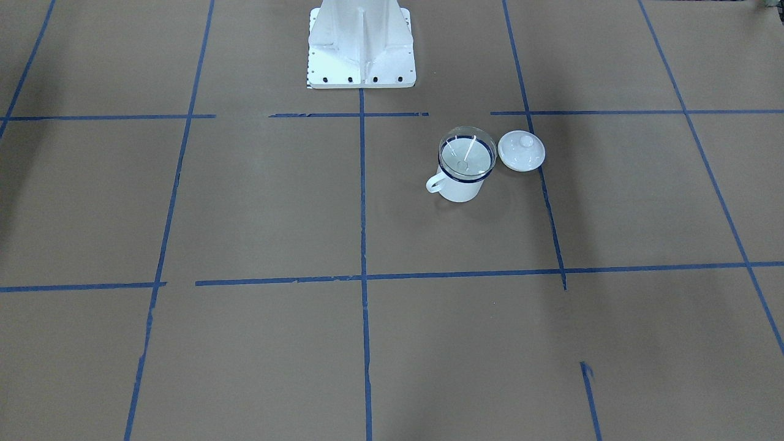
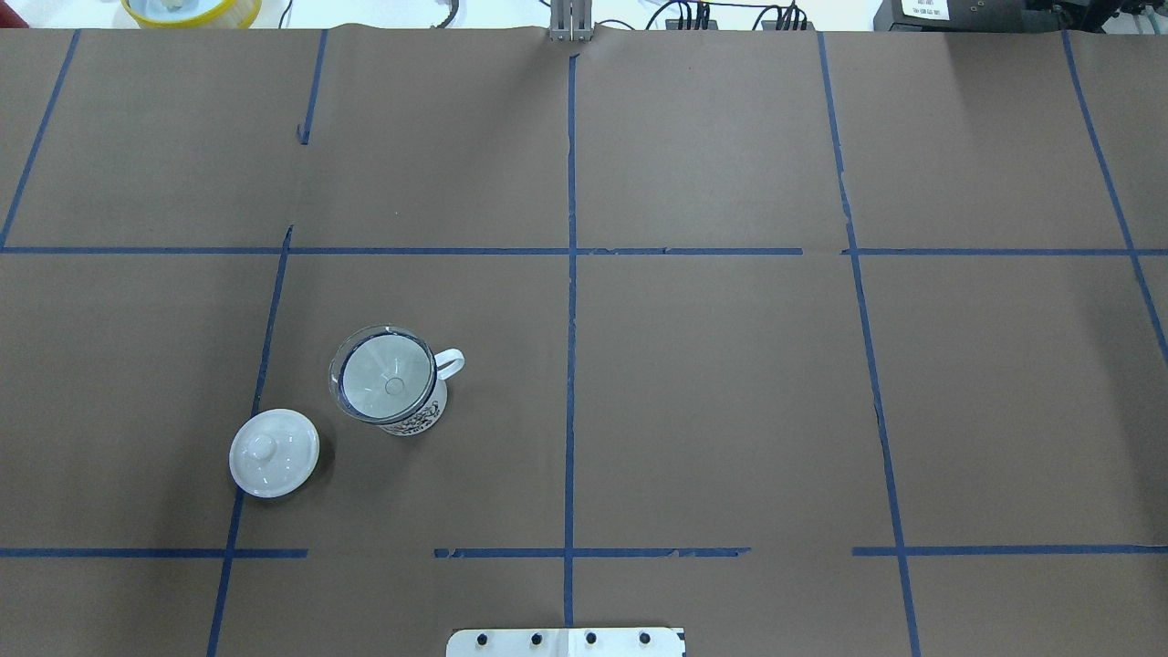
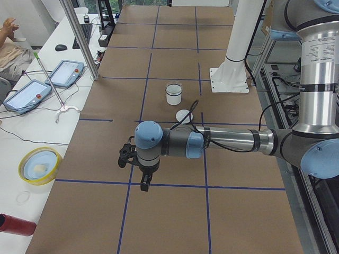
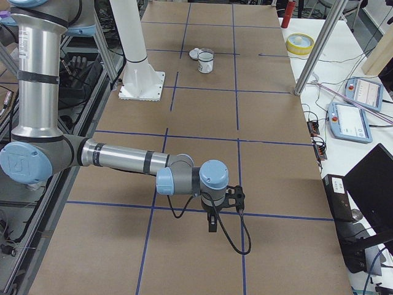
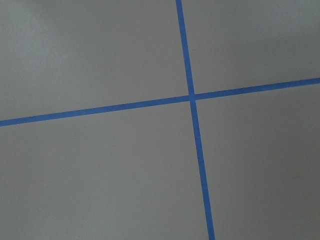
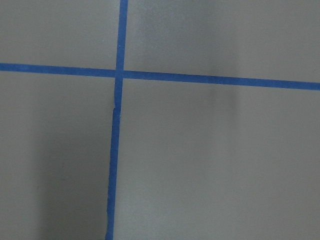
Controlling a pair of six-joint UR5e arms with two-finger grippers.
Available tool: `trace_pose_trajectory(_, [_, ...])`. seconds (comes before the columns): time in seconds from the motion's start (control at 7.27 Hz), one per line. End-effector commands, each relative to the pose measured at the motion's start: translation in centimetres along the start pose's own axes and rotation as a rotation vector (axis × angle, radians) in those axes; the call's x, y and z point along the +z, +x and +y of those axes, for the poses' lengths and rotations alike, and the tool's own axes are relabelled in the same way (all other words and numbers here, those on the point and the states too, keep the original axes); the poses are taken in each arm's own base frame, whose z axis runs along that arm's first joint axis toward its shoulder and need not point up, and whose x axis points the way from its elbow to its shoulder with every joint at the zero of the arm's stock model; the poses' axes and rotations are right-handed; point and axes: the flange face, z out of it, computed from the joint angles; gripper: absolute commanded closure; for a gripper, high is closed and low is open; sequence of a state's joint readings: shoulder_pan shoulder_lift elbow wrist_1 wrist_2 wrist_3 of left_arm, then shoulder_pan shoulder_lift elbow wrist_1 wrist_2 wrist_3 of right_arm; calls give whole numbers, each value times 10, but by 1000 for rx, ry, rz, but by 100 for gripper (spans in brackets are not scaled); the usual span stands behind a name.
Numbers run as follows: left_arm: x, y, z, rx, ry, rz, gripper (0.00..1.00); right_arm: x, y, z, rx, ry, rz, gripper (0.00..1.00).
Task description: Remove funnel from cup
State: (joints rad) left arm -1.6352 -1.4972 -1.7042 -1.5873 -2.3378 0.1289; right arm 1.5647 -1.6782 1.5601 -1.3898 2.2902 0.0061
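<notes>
Closest of all, in the view from the left end, is the robot's left arm, stretched out low over the counter point(image 3: 90, 159). Its left hand point(image 3: 144, 182) hangs above a cross of blue tape, and I see nothing in it. Its fingers are wide apart. Past the hand, farther along the counter and a bit toward the robot's side, sit the little things.

From above, going left to right, first comes a round white lid point(image 2: 274, 453) with a knob, lying flat. Just beside it, not touching, stands the cup point(image 2: 415, 422), white with a dark blue rim. Its handle sticks out to the right. The clear funnel point(image 2: 383, 370) sits in the cup's mouth. Its wide top rests on the rim and stands up above it. I think it has to come straight up to get out.

The right hand point(image 4: 212, 222) hangs over tape at the other end, well apart from the cup. I cannot tell if its fingers are apart or together. The left hand looks nearer, so I think it should go.
</notes>
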Motion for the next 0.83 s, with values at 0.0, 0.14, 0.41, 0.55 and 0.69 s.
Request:
trace_pose_trajectory(0.0, [-5,5,-2,3,9,0,0,0,0,0,0,0,0,0])
trace_pose_trajectory(0.14, [-6,6,-2,3,11,-1,0,0,0,0,0,0,0,0])
trace_pose_trajectory(0.41, [-14,25,-21,52,32,-2,0,0,0,0,0,0,0,0])
trace_pose_trajectory(0.55, [-32,68,-58,142,71,-3,0,0,0,0,0,0,0,0])
trace_pose_trajectory(0.69, [-49,86,-101,164,127,-8,0,0,0,0,0,0,0,0])
